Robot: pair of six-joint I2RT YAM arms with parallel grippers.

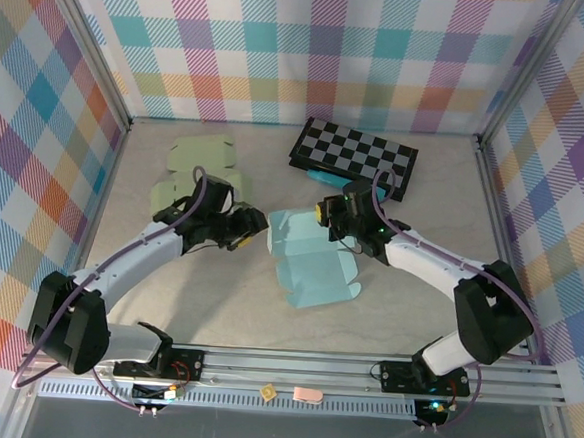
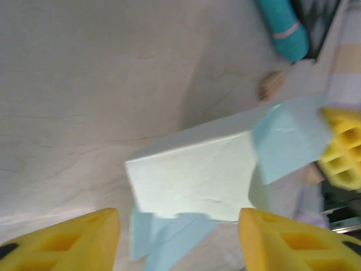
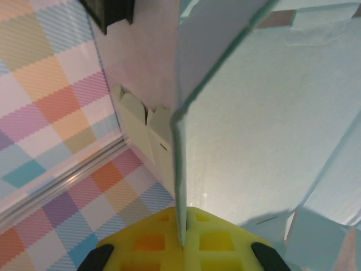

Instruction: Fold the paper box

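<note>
**Midway, a pale-blue paper box sits pinched by the right claw**

Nearest the arms' bases, a tan scrap (image 1: 268, 391) and a pink block (image 1: 307, 393) lie close together on the metal rail (image 1: 362, 364) at the tabletop's (image 1: 415, 318) front edge. Beyond them, at mid-tabletop, rests the paper box (image 1: 309, 260), one panel flat and others raised.

The left claw (image 1: 254, 226) reaches in from the box's left side. Seen from its wrist, its yellow fingers (image 2: 73, 240) stand released and well apart, the box's white panel just ahead between them; whether they touch it cannot be told. The right claw (image 1: 324, 213) meets the box at its far right corner and is clenched on a thin upright wall of the paper, the edge running straight down between its yellow pads (image 3: 214, 240). That wrist covers the corner from above.

Behind the left arm, a flat green cut-out (image 1: 197, 172) lies partly hidden under the arm's cables. Farther right, a chequered board (image 1: 357, 155) lies with a teal roll (image 1: 325, 177) tucked against its near edge. Plaid walls (image 1: 304, 49) close off the back.
</note>
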